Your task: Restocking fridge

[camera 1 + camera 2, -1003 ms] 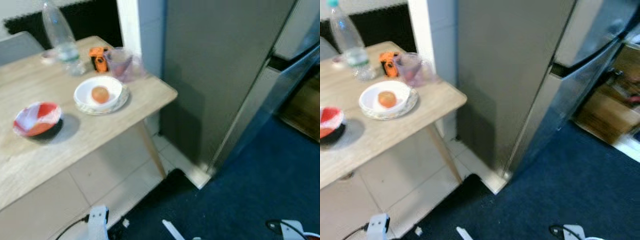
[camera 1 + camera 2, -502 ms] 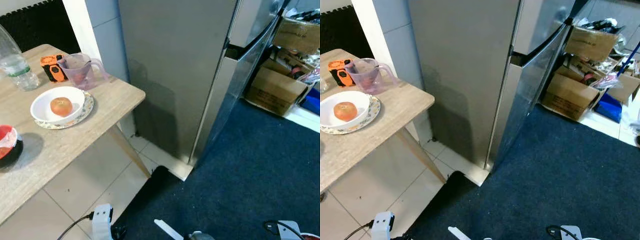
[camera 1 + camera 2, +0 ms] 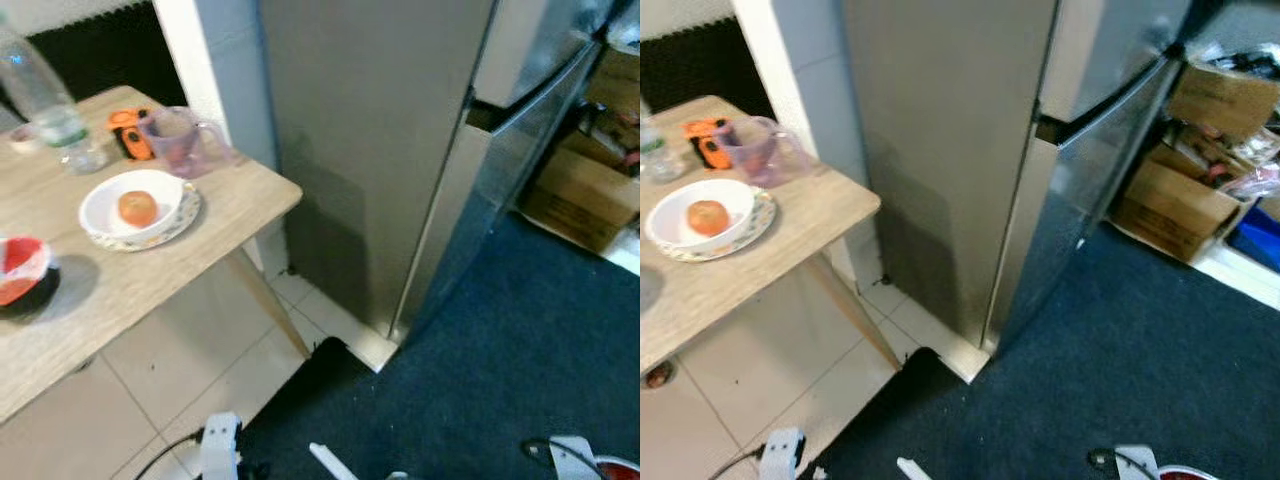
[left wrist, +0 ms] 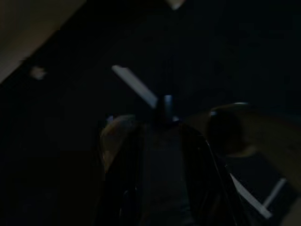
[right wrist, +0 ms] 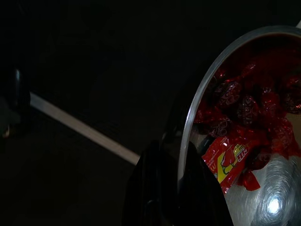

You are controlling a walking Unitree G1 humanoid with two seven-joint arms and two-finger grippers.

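Going left to right: the wooden table [image 3: 120, 290] sits far left with stuff parked on it, probably waiting for the fridge; a red-and-white bowl [image 3: 22, 272] at the near edge, a clear water bottle [image 3: 50, 110] standing upright at the back, then a white bowl [image 3: 132, 205] on a patterned plate with an orange-red fruit [image 3: 138, 208] sitting in it so it can't roll off; behind that an orange gadget [image 3: 130, 135] and a pinkish measuring jug [image 3: 180, 140] with its handle pointing toward the fridge; next is the fridge [image 3: 380, 130], tall and upright with the long axis vertical, both doors looking closed, its front facing off to the right toward the cardboard boxes [image 3: 1200, 170], so the robot sees mostly the side panel and needs to swing round onto the blue carpet [image 3: 520, 350] to get at the doors; the left gripper [image 4: 160, 155] hangs low in the dark, fingers a narrow gap apart and holding nothing I can make out; the right gripper [image 5: 167, 183] is pinching the rim of a shiny metal bowl [image 5: 197, 108] full of red-wrapped sweets [image 5: 244, 108], held level down by the robot's side, I'd guess so nothing spills while it walks.
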